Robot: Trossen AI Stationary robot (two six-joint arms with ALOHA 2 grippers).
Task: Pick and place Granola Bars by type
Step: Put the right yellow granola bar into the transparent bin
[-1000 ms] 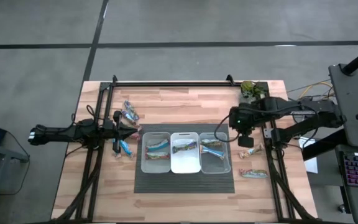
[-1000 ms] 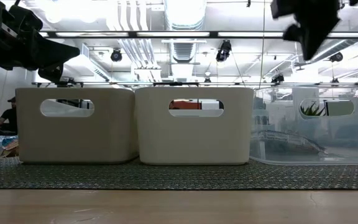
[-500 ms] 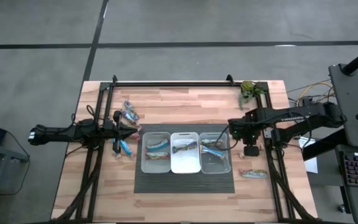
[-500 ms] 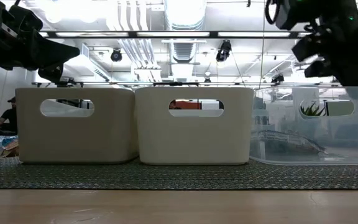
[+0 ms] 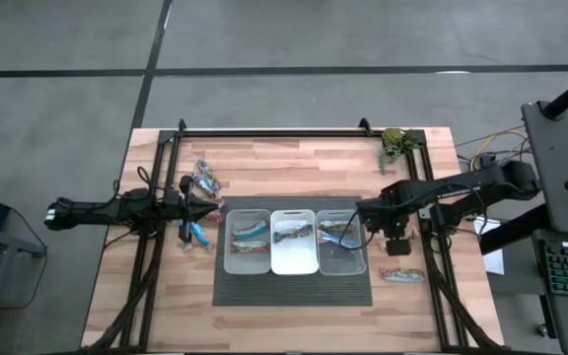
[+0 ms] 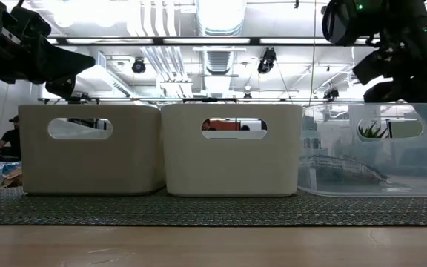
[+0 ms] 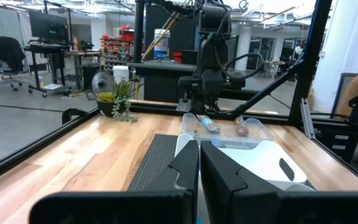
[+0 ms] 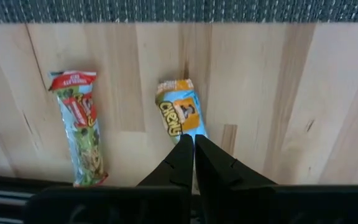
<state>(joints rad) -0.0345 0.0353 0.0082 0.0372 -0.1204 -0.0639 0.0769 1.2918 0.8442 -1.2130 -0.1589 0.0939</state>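
Note:
Three bins [image 5: 293, 240] stand in a row on a dark mat [image 5: 294, 291], each with Granola Bars inside. On the wood to the right of the mat lie a blue-and-tan bar [image 8: 180, 116] and a silvery bar with red ends [image 8: 79, 127], the latter also showing from above as the silvery bar [image 5: 402, 275]. My right gripper [image 8: 188, 139] points down, shut, above the blue bar's near end, and the low view shows the right gripper [image 6: 391, 74] well above the table. Left of the bins, my left gripper [image 5: 205, 209] waits shut and level. Several more bars [image 5: 197, 233] lie near it.
A green plant [image 5: 394, 143] stands at the far right corner. Black frame rails [image 5: 264, 133] run along the table's far edge and down both sides. Another bar [image 5: 206, 177] lies far left of the bins. Bare wood lies between the mat and the far rail.
My right gripper has come down and a little toward the table's near edge, tipping until it points down over the bars to the right of the mat. It has stayed shut. The bars have not moved.

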